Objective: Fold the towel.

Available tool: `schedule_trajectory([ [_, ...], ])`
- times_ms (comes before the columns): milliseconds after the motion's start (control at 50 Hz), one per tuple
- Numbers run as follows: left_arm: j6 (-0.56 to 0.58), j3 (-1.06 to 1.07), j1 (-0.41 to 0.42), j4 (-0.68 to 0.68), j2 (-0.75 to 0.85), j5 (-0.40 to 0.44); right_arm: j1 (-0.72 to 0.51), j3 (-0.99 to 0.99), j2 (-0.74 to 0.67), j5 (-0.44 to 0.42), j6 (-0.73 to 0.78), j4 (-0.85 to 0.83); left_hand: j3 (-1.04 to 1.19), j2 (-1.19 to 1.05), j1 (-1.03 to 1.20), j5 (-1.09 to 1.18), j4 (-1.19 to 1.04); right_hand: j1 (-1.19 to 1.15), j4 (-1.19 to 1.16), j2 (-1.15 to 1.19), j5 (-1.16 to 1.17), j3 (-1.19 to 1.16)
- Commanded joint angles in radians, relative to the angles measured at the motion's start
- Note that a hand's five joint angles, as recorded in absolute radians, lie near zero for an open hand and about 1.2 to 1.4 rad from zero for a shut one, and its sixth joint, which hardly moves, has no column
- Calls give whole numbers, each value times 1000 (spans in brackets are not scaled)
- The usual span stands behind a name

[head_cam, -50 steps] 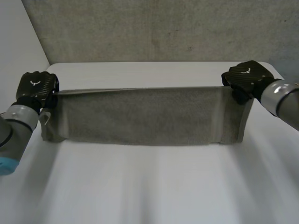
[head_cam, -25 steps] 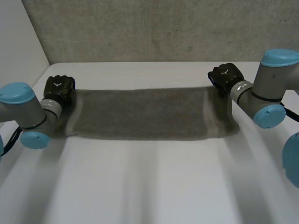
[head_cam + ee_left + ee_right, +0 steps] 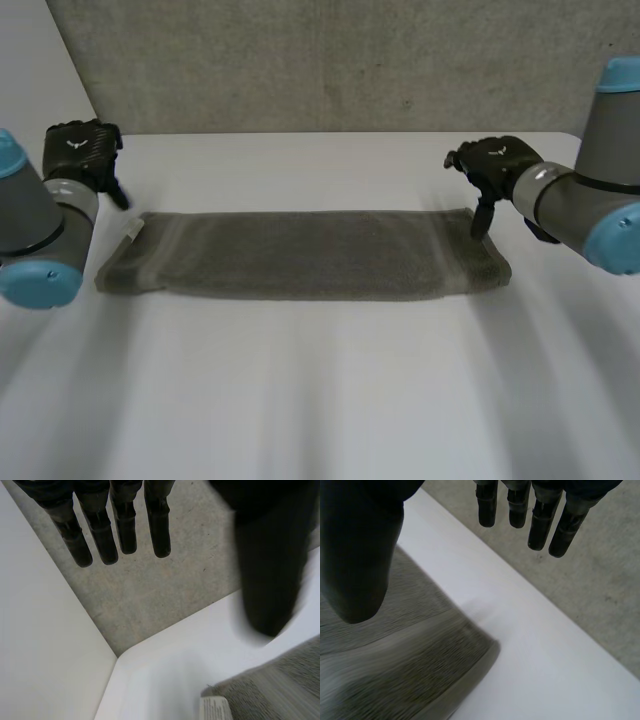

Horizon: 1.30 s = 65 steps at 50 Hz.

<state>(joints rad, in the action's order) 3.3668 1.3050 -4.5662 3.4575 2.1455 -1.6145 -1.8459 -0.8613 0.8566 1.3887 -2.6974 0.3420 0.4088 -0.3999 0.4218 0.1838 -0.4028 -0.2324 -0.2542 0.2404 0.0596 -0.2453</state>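
Observation:
The grey-brown towel (image 3: 300,255) lies flat on the white table (image 3: 320,400) as a long folded strip running left to right. My left hand (image 3: 82,155) hovers just beyond its far left corner, fingers (image 3: 125,525) straight and apart from the thumb (image 3: 267,560), holding nothing. A white label (image 3: 215,709) shows at that towel corner (image 3: 280,685) below the thumb. My right hand (image 3: 495,165) hangs over the far right corner, fingers (image 3: 540,522) straight, thumb (image 3: 360,555) spread wide above the towel's end (image 3: 410,670), nothing held.
A grey felt-like wall (image 3: 330,65) stands right behind the table's far edge. A white side panel (image 3: 45,645) rises at the table's left. The near half of the table is bare white surface.
Both hands have let go of the towel's far corners and opened. The lifted far edge has dropped, so the towel now lies flat, and both hands have drawn away from it.

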Motion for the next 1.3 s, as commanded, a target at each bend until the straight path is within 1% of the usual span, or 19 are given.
schedule_trajectory([
  [20,-12,234,3,52,-145,7,24,-251,119,-7,4,-48,-51,43,-64,-1,45,58,80,-66,-60,71],
  [120,-61,371,1,173,-167,10,50,-373,111,-4,30,-115,39,-48,26,90,-45,58,80,-66,-60,71],
  [200,-58,393,1,233,-150,10,62,-420,96,-7,50,-181,60,-69,47,111,-66,56,78,-64,-58,69],
  [240,-53,395,1,281,-122,8,70,-449,81,-10,64,-257,60,-69,47,111,-66,-28,-6,20,26,-15],
  [300,-53,387,1,293,-92,10,71,-456,71,-11,68,-288,60,-69,47,111,-66,-90,-69,82,89,-77],
  [340,-53,367,-2,301,-35,13,73,-459,41,-13,68,-327,60,-69,47,111,-66,-187,-165,179,185,-174],
  [520,-40,307,0,304,86,12,73,-443,-5,-8,71,-339,57,-66,44,108,-63,-222,-201,214,221,-210],
  [660,57,251,-1,307,163,10,73,-455,-7,-10,71,-342,43,-51,30,93,-48,-337,-315,329,335,-324],
  [760,89,231,-2,302,194,10,73,-464,-11,-10,71,-363,40,-49,27,90,-46,-404,-383,396,403,-391],
  [800,95,226,-4,301,195,8,74,-466,-19,-10,71,-370,37,-46,24,87,-43,-434,-412,426,432,-421],
  [840,97,231,-2,302,195,8,74,-464,-25,-10,71,-373,37,-46,24,87,-43,-568,-546,560,567,-555],
  [860,97,231,-2,302,195,8,74,-464,-25,-10,71,-373,37,-46,24,87,-43,-569,-547,561,567,-556],
  [900,97,234,-2,301,191,5,74,-461,-27,-8,71,-376,37,-46,24,87,-43,-727,-705,719,725,-714],
  [920,97,234,-2,301,191,5,74,-461,-27,-8,71,-376,37,-46,24,87,-43,-727,-706,719,726,-715],
  [960,95,240,-2,301,185,5,74,-461,-27,-10,71,-379,34,-43,21,84,-40,-824,-803,816,823,-811],
  [1000,89,247,-2,296,166,2,76,-455,-28,-8,71,-380,31,-40,18,81,-37,-1119,-1098,1111,1118,-1106],
  [1040,85,255,-2,296,150,2,80,-455,-27,-7,71,-380,28,-37,15,78,-34,-1163,-1142,1155,1162,-1151],
  [1180,82,312,-2,302,74,4,128,-467,4,-8,77,-364,-4,-4,-17,46,-1,-1164,-1142,1156,1162,-1151],
  [1300,80,372,-2,304,1,4,220,-495,71,-10,177,-331,-40,31,-53,11,34,-1164,-1142,1156,1162,-1151],
])
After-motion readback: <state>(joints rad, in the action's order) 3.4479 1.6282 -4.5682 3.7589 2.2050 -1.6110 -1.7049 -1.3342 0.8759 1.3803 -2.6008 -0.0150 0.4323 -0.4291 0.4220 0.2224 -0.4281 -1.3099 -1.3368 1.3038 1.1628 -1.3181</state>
